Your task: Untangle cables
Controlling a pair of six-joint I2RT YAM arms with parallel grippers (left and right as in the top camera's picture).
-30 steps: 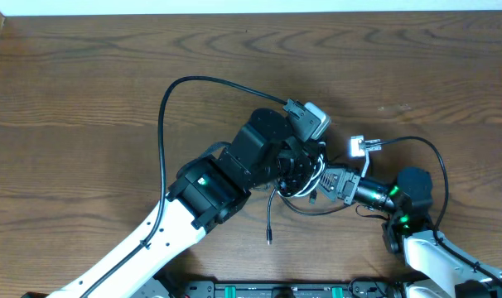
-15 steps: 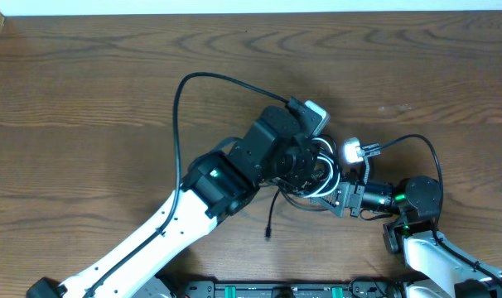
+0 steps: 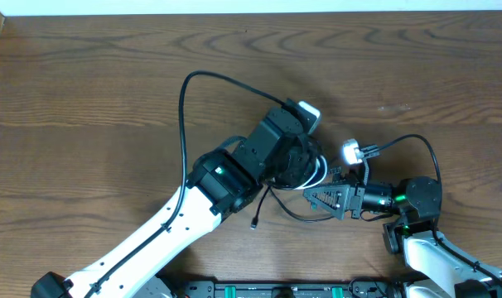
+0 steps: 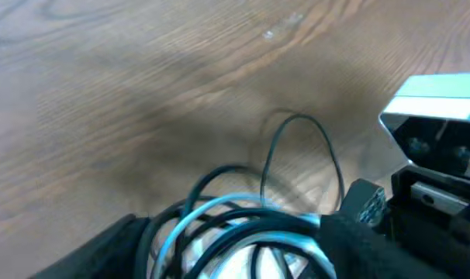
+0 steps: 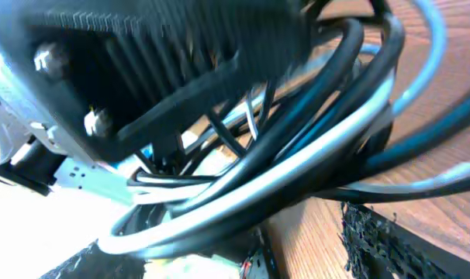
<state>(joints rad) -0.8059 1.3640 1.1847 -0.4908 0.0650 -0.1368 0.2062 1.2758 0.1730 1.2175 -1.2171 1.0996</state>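
Observation:
The cables [image 3: 319, 171] lie in a small bundle of black loops and one white cord at mid-table. My left gripper [image 3: 305, 168] stands over the bundle, its fingers [image 4: 107, 249] wide apart and open, with the loops [image 4: 243, 225] between them. From the right, my right gripper [image 3: 311, 197] points at the bundle's lower edge, open. In its wrist view the cords [image 5: 297, 155] cross just ahead of its dark finger [image 5: 374, 236]. One long black cable [image 3: 185, 108] arcs away to the left. A loose plug end [image 3: 255, 223] lies below the bundle.
The right wrist camera sits right of the bundle, and its black lead [image 3: 425, 149] loops round above the right arm [image 3: 417, 199]. The left arm [image 3: 176, 223] slants across the lower middle. The left gripper's black body [image 5: 165, 70] fills the upper part of the right wrist view.
My left gripper was shut on the bundle and has now opened. The loose plug end swung up and to the left. My right gripper drew back slightly higher and stayed open.

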